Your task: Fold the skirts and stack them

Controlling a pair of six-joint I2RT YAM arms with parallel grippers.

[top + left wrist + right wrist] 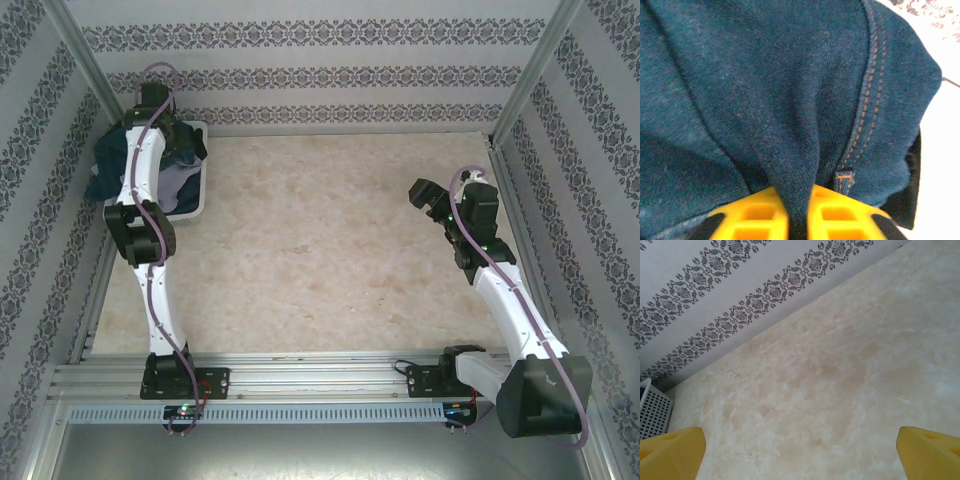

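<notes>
Firmly, one denim skirt (765,90) in left tool (797,207)

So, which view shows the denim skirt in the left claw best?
The left wrist view: the denim skirt sits close, stitching sharp, a fold pinched in the left claw. In the top view it is a small dark heap in the basket, partly behind the arm.
</notes>
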